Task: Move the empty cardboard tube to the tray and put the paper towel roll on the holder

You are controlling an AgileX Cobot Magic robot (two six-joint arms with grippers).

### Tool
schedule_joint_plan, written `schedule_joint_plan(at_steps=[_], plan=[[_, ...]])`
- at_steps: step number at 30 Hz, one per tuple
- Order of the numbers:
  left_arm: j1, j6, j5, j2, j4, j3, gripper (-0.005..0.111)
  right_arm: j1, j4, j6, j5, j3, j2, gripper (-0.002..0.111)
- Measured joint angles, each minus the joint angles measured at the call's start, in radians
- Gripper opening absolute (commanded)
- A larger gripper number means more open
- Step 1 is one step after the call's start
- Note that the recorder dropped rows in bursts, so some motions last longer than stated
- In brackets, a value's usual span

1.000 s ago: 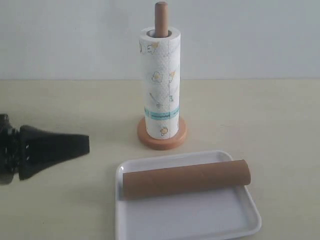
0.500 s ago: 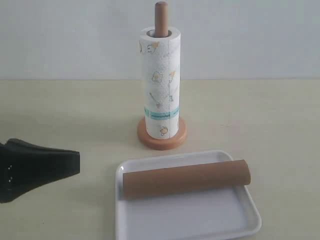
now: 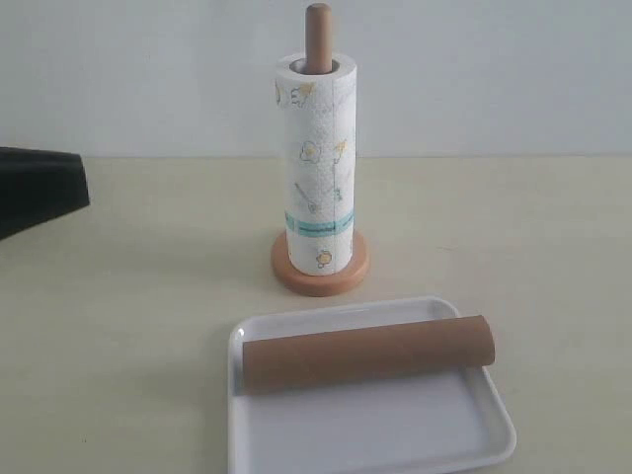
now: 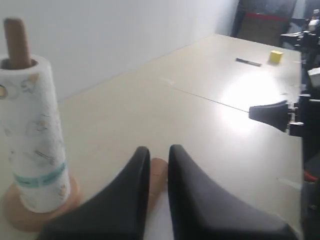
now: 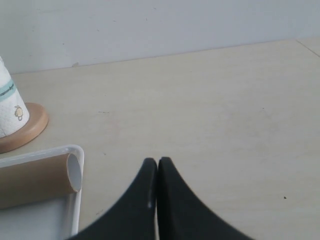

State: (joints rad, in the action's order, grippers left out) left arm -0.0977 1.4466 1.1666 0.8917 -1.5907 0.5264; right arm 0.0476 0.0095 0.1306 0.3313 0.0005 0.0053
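Observation:
The paper towel roll (image 3: pixel 316 168) stands upright on the holder (image 3: pixel 318 38), whose dowel top pokes out of the core and whose disc base (image 3: pixel 296 278) shows beneath. The empty cardboard tube (image 3: pixel 367 353) lies across the far part of the white tray (image 3: pixel 395 439). My left gripper (image 3: pixel 84 186) hangs raised at the far left, apart from everything. In its wrist view the left gripper (image 4: pixel 156 150) is open by a narrow gap, empty, with the tube (image 4: pixel 158 172) far beyond. My right gripper (image 5: pixel 158 161) is shut and empty over bare table beside the tray (image 5: pixel 45 151) and tube (image 5: pixel 35 180).
A pale wall runs behind the beige table. In the left wrist view the other arm's black fingers (image 4: pixel 272 112) show at the far side, with a small yellow block (image 4: pixel 275 56) and a dark flat strip (image 4: pixel 248 62) farther off.
My left gripper has risen and drawn back toward the left edge. The roll, the tube and the tray have not moved.

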Motion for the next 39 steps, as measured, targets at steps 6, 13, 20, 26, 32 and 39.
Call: schedule_joint_plan(at_steps=[6,13,20,26,32,39], plan=[[0.047,0.000,-0.223,-0.175,-0.009,0.000,0.013,0.000,0.000,0.000,0.000,0.000,0.000,0.000],[0.085,0.000,-0.424,-0.360,-0.072,-0.007,0.013,0.000,0.000,0.000,0.000,0.000,0.000,0.000],[0.085,0.063,-0.522,-0.531,-0.081,-0.060,0.013,0.000,0.000,0.000,0.000,0.000,0.000,0.000],[0.087,0.085,-0.519,-0.645,-0.081,-0.069,0.013,0.000,0.000,0.000,0.000,0.000,0.000,0.000],[0.087,0.146,-0.456,-0.755,-0.081,-0.069,0.013,0.000,0.000,0.000,0.000,0.000,0.000,0.000],[0.087,0.184,-0.404,-0.849,-0.075,-0.069,0.013,0.000,0.000,0.000,0.000,0.000,0.000,0.000]])
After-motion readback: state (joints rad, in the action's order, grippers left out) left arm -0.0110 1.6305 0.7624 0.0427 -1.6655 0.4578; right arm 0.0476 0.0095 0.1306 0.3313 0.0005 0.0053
